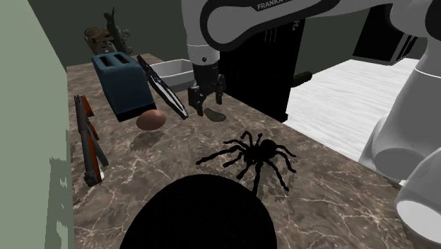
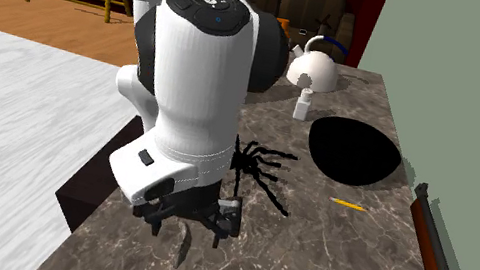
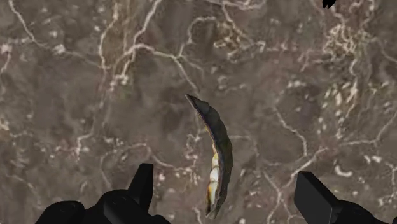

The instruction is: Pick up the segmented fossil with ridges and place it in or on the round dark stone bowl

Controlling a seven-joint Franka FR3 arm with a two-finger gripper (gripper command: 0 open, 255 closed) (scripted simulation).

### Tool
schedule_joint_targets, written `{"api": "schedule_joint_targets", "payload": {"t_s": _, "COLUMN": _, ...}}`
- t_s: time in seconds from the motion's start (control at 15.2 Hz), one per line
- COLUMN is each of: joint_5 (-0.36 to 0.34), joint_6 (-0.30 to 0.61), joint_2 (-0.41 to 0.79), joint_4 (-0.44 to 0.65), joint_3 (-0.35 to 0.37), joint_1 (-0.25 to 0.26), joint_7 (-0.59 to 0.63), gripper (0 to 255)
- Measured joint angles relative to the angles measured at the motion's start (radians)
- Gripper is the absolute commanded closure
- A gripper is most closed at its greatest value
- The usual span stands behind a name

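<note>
Brown veined marble countertop carries the thin, curved, grey-olive ridged fossil, lying free between the spread fingers of the black two-finger gripper poised above to straddle it, well apart from the round black bowl.

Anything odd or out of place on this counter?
A large black spider sits between the fossil and the dark bowl, and a rifle lies beside the toaster. Odd for a kitchen counter; nothing spilled.
</note>
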Motion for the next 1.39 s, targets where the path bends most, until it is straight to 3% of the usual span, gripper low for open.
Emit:
{"api": "schedule_joint_targets", "payload": {"t_s": 0.33, "joint_5": -0.004, "joint_6": 0.065, "joint_2": 0.009, "joint_4": -0.057, "joint_3": 0.001, "joint_1": 0.001, "joint_7": 0.005, "gripper": 0}}
{"api": "schedule_joint_targets", "payload": {"t_s": 0.73, "joint_5": -0.005, "joint_6": 0.074, "joint_2": 0.012, "joint_4": -0.063, "joint_3": 0.000, "joint_1": 0.000, "joint_7": 0.005, "gripper": 0}}
{"api": "schedule_joint_targets", "payload": {"t_s": 0.79, "joint_5": -0.005, "joint_6": 0.074, "joint_2": 0.012, "joint_4": -0.063, "joint_3": 0.000, "joint_1": 0.000, "joint_7": 0.005, "gripper": 255}}
{"api": "schedule_joint_targets", "payload": {"t_s": 1.39, "joint_5": -0.005, "joint_6": 0.074, "joint_2": 0.012, "joint_4": -0.063, "joint_3": 0.000, "joint_1": 0.000, "joint_7": 0.005, "gripper": 255}}
